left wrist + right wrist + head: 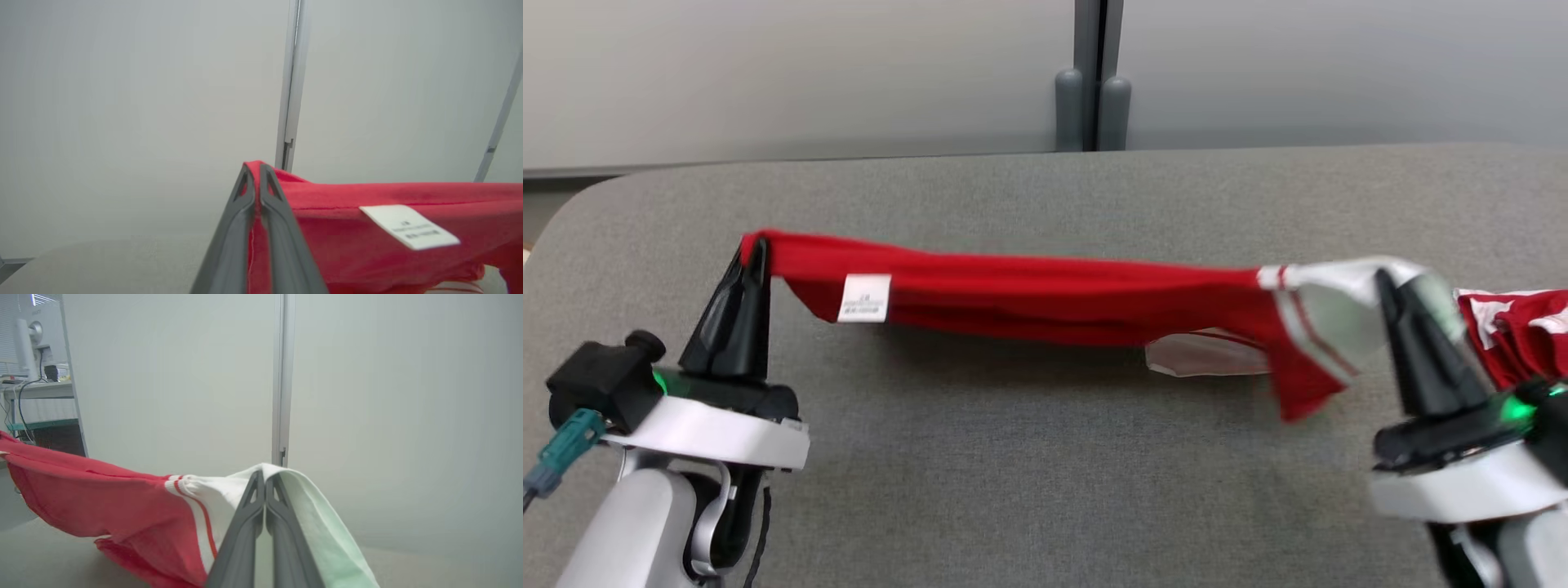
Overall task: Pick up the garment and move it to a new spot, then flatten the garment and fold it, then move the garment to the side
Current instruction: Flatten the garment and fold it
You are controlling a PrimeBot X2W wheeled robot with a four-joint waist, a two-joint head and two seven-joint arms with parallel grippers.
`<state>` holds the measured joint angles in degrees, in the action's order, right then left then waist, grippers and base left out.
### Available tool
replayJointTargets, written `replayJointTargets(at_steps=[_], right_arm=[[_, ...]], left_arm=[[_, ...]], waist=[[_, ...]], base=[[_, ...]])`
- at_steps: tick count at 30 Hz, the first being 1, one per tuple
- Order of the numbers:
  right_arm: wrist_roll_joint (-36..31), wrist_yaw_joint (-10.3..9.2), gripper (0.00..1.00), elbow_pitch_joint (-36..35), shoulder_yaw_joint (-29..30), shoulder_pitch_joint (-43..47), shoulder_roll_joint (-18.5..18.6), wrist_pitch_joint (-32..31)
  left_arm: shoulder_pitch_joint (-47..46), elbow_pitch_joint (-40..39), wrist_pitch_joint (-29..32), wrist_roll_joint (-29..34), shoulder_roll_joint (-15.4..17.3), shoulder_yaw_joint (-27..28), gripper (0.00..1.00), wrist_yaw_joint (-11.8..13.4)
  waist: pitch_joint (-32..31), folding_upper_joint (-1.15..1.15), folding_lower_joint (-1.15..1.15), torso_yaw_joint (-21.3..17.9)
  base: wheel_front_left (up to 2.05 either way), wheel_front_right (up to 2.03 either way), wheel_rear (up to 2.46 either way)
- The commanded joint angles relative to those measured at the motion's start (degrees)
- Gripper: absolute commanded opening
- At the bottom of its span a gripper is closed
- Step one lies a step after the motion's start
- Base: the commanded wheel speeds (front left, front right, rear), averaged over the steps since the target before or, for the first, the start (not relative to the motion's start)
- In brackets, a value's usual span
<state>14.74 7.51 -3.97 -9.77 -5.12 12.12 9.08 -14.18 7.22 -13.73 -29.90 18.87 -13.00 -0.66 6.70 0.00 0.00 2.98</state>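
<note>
The garment (1054,298) is red with a white striped band and a white care label (864,297). It hangs stretched in a sagging line above the grey table (1013,457), between my two grippers. My left gripper (757,247) is shut on its red left end, seen close up in the left wrist view as the garment (367,228) pinched at the left gripper (254,173). My right gripper (1384,282) is shut on the white band at the right end, where the garment (122,498) drapes over the right gripper (264,477). A separate red and white garment lies at the far right (1515,327).
The padded table has a rounded far left corner (596,204). Behind it stands a pale grey partition wall (809,73) with a vertical post (1094,82). A desk with a monitor (32,343) shows beyond the partition in the right wrist view.
</note>
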Motion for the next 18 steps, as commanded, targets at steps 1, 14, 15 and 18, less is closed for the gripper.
replayJointTargets(at_steps=[1, 14, 15, 18], right_arm=[[-1.2, -0.04, 0.0, -3.8, 1.8, -1.8, 1.4, -0.9], [-2.6, -0.04, 0.0, -19.0, 8.9, -11.1, 6.8, -8.5], [-2.3, -0.04, 0.0, -19.1, 9.0, -11.6, 6.9, -8.7], [-1.5, -0.04, 0.0, -18.7, 9.2, -12.9, 7.0, -9.3]], left_arm=[[-0.2, -4.6, 1.0, 0.4, 0.4, 0.4, 0.0, 1.1], [-7.4, -25.4, 6.0, 3.0, 0.8, 1.6, 0.0, 6.4], [-7.8, -25.9, 6.2, 2.8, 0.8, 2.0, 0.0, 6.8], [-8.9, -26.1, 7.1, 2.0, 0.5, 2.3, 0.0, 7.4]], waist=[[-1.7, 0.0, 0.0, -0.9], [-6.2, 0.0, 0.0, -3.4], [-6.2, 0.0, 0.0, -3.5], [-5.7, 0.0, 0.0, -3.7]], base=[[0.0, 0.0, 0.0], [0.0, 0.0, 0.0], [0.0, 0.0, 0.0], [0.0, 0.0, 0.0]])
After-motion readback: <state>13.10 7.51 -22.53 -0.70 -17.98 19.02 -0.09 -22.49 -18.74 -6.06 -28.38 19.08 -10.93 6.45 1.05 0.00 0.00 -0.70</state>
